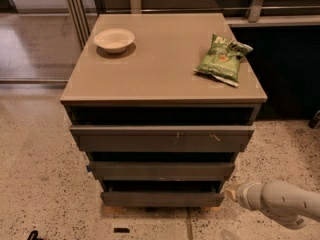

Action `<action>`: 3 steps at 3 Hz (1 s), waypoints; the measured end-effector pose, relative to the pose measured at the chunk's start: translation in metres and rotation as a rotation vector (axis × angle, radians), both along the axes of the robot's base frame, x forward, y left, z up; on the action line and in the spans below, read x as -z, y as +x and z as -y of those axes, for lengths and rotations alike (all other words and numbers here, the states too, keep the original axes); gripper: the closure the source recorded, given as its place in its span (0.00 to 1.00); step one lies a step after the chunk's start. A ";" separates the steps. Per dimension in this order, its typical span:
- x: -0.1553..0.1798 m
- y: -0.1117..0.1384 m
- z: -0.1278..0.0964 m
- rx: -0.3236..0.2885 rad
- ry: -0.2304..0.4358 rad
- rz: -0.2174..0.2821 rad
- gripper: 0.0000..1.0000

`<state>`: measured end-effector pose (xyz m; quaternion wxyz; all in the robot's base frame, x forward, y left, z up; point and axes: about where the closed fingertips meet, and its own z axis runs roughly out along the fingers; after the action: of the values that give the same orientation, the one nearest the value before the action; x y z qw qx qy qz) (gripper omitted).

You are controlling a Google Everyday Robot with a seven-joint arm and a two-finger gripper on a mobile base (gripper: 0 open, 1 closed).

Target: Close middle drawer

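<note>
The grey-brown cabinet (165, 59) has three stacked drawers. The middle drawer (160, 170) shows as a plain front panel between the scratched top front (160, 137) and the bottom front (162, 198). Its inside is hidden, with only a dark gap above it. My gripper (234, 193) comes in at the end of the white arm (280, 203) from the lower right. It is low, beside the bottom drawer's right end and just below the middle drawer's right corner. I see no contact with either front.
A white bowl (114, 39) and a green snack bag (223, 58) lie on the cabinet top. Speckled floor (40, 174) surrounds the cabinet. A glass partition stands at the back left and a dark shelf unit (285, 64) at the right.
</note>
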<state>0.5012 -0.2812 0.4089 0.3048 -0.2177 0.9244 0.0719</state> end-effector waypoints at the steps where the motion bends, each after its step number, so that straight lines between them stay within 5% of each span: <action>1: 0.000 -0.007 0.000 0.007 0.002 0.001 0.85; 3: 0.000 -0.007 0.000 0.007 0.002 0.001 0.38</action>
<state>0.4946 -0.2810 0.4085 0.3055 -0.2143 0.9250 0.0717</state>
